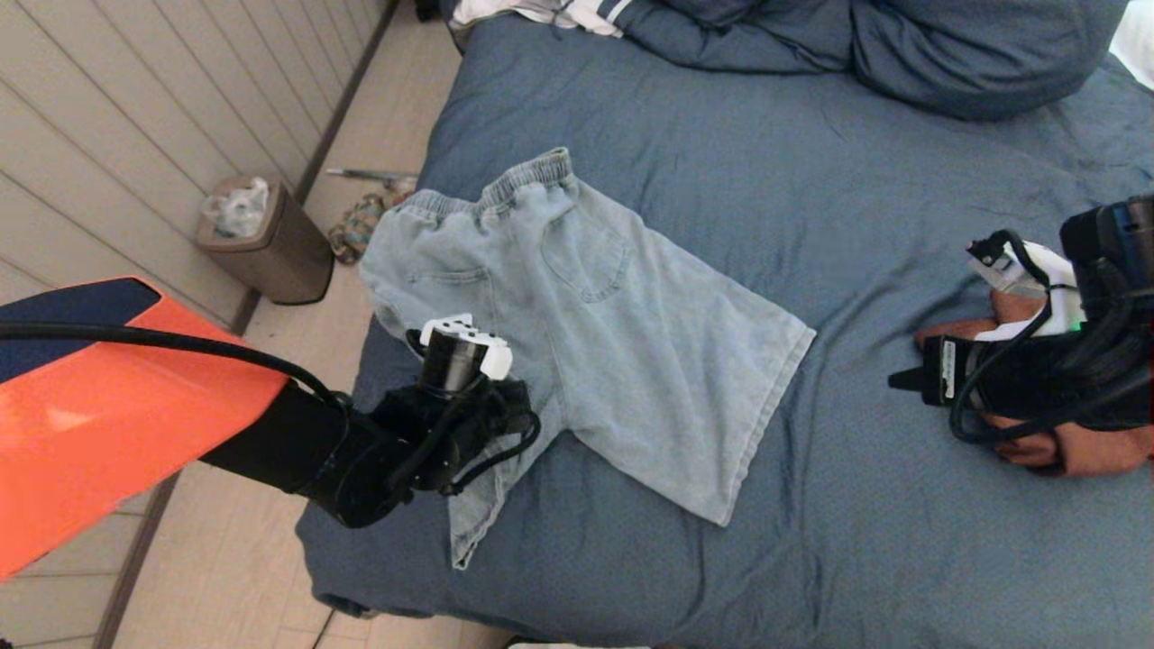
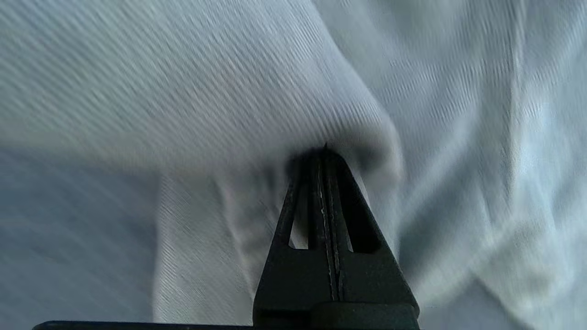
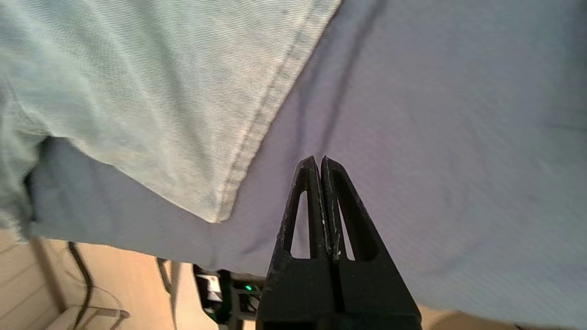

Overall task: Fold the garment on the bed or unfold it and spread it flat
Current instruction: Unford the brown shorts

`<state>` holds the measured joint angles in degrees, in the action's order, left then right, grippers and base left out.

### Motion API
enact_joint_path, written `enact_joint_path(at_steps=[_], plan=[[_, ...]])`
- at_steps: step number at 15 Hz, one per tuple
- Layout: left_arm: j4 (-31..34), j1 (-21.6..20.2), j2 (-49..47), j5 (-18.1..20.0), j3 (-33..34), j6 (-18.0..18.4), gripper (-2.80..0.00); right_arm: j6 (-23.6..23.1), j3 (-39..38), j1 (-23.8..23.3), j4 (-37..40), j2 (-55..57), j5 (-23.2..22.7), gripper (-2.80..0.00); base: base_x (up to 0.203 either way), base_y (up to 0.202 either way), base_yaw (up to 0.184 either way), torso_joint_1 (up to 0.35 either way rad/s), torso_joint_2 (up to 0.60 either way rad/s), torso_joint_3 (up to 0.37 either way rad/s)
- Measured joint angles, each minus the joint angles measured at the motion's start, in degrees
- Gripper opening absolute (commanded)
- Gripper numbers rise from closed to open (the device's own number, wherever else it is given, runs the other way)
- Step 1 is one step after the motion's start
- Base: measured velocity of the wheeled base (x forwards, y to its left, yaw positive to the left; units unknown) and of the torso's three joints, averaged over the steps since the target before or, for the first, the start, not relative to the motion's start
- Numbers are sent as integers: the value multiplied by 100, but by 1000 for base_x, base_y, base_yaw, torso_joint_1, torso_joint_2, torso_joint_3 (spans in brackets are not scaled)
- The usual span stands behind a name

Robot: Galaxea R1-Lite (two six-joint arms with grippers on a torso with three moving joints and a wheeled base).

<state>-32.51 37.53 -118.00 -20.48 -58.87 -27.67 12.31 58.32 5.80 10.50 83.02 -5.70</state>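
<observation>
On the bed (image 1: 902, 559): a pair of light denim shorts (image 1: 613, 342) is laid out across the slate-blue cover, left of the frame's centre in the head view.
Shorts, layout: the elastic waistband is seen toward the upper left, one leg reaches toward the lower right, and the other leg hangs down near the bed's left edge.
Left gripper (image 2: 324, 153): it is placed over the lower-left part of the shorts; in the left wrist view the fingers are pressed together on a raised fold of the denim.
Left arm: an orange cover is seen at the left edge of the head view, with the black wrist reaching onto the shorts.
Right gripper (image 3: 318, 161): it is held at the right edge of the head view, apart from the shorts; the fingers are clenched together with nothing between them, over the bare cover beside the hem of one leg.
Pillows (image 1: 947, 45): matching blue ones are piled at the top of the frame.
Bin (image 1: 266, 243): a small brown one stands on the floor at the upper left, beside the bed.
</observation>
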Motion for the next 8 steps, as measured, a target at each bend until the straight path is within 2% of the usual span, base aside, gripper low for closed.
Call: enact_joint_path(at_steps=[4, 8], plan=[[490, 106, 234, -54, -306, 23, -280, 2, -556, -20, -855, -2, -446, -280, 0, 0, 0, 0, 0, 0], [978, 78, 802, -226, -671, 34, -280, -33, -921, -135, -1175, 2, -780, -280, 0, 0, 0, 0, 0, 0]])
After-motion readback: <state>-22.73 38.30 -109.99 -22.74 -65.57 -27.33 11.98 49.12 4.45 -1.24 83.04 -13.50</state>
